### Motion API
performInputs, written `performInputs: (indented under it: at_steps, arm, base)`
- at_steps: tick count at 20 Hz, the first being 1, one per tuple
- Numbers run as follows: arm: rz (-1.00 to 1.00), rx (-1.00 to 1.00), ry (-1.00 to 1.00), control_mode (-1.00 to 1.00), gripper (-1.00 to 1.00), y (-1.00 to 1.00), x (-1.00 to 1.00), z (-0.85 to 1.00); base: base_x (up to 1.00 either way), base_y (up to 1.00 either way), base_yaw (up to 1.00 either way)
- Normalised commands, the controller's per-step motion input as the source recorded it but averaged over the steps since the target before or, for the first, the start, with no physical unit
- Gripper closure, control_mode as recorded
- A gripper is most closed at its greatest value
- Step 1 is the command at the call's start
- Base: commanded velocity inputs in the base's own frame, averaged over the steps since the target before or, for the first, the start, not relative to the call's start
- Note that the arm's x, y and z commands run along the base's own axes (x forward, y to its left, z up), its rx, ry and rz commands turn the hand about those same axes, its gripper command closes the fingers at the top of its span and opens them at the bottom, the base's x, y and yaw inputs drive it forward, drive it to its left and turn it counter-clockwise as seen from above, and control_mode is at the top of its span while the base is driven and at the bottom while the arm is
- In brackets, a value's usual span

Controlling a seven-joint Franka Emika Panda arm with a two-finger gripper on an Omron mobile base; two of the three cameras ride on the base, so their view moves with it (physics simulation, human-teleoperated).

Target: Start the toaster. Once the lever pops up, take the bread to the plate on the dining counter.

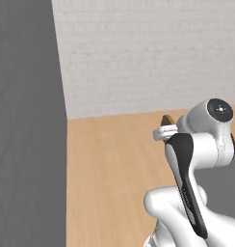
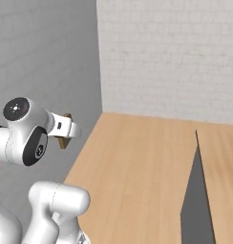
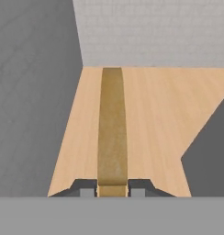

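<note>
A light-wood floor [image 1: 110, 178] is seen below and ahead of the arm, bounded at the back by a white brick wall [image 1: 148, 53] and on the left by a flat grey wall [image 1: 28, 125]. A dark grey wedge [image 2: 197, 200] stands out against the floor on the right side; what it is cannot be told. Nothing is seen lying on the wood between the arm and the brick wall. In the left base view most of the bread [image 1: 165, 120] is covered by the white wrist, and only a brown corner is seen above it, against the wood. In the right base view a small tan piece is seen past the wrist, set against the grey wall, and part of the dark wedge is shown. In the hand view the bread is seen edge-on as a long tan strip running straight away from the camera toward the brick wall, with the wood on both sides of it. The near end of the strip is seated between the two dark fingertips [image 3: 86, 187] at the bottom of that view, and both of them are touching it. The jaws [image 3: 112, 189] are closed on the bread, which is held in the air above the floor, thin edge up, and points forward out of them.
</note>
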Motion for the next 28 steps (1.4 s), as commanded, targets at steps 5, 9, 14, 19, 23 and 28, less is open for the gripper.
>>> performInputs:
  at_steps: [5,9,14,19,23,28]
  arm:
    - [0.00,0.00,0.00,1.00,1.00,0.00,0.00,0.00]
    - [0.00,0.00,0.00,1.00,1.00,0.00,0.00,0.00]
    - [0.00,0.00,0.00,1.00,1.00,0.00,0.00,0.00]
    - [0.00,0.00,0.00,1.00,1.00,0.00,0.00,0.00]
    - [0.00,0.00,0.00,1.00,1.00,0.00,0.00,0.00]
    - [0.00,0.00,0.00,1.00,1.00,0.00,0.00,0.00]
  base:
    - [1.00,-0.09,0.00]
    - [1.00,-0.10,0.00]
    - [1.00,-0.10,0.00]
    - [1.00,-0.09,0.00]
    - [1.00,-0.16,0.00]
    - [1.00,-0.23,-0.31]
